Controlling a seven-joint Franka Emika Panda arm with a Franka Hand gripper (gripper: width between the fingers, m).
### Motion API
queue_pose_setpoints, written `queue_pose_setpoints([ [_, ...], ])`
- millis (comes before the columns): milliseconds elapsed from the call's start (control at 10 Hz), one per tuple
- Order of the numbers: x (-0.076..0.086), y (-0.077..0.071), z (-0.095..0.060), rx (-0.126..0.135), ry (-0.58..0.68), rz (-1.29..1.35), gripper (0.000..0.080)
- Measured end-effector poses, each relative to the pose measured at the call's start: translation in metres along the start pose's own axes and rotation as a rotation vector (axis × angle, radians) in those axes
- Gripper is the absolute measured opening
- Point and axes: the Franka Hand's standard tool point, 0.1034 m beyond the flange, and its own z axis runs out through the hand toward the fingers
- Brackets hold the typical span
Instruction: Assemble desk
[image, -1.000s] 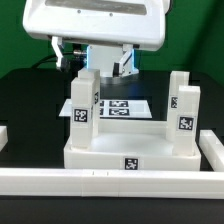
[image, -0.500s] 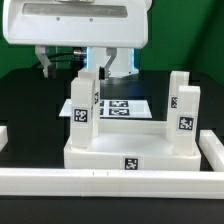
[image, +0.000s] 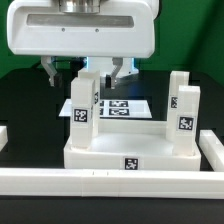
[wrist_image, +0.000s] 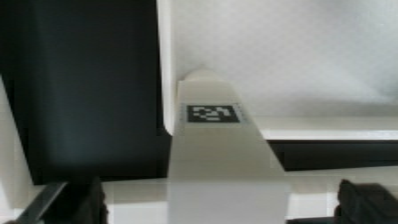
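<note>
The white desk top (image: 130, 150) lies upside down against the front rail, with tags on its sides. Four short square white legs stand upright in its corner sockets, two on the exterior view's left (image: 85, 100) and two on the right (image: 183, 110). My gripper (image: 85, 75) is open and hangs straight over a left leg, with one finger (image: 52, 72) on each side of the leg's top and clear of it. In the wrist view the tagged leg (wrist_image: 222, 150) rises between the two dark fingers (wrist_image: 71, 205), and my gripper (wrist_image: 217, 208) holds nothing.
The marker board (image: 128, 105) lies flat on the black table behind the desk top. A long white rail (image: 110, 181) runs along the table's front edge, with short pieces at both ends. The gripper's large white body fills the top of the exterior view.
My gripper has moved down a little over a left leg, and its fingers now straddle the leg's top. The desk parts have not moved.
</note>
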Motion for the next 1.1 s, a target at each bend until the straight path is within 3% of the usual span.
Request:
queue_pose_setpoints([
  [400,-0.0005,0.0019,0.0063,-0.009,0.001,0.000,0.0622],
  [600,-0.0005,0.0020,0.0062,-0.009,0.001,0.000,0.0286],
  [900,-0.0005,0.0020,0.0063,-0.009,0.002,0.039,0.0288],
  [1100,-0.0005,0.0034,0.0061,0.000,0.004,0.210,0.0288],
])
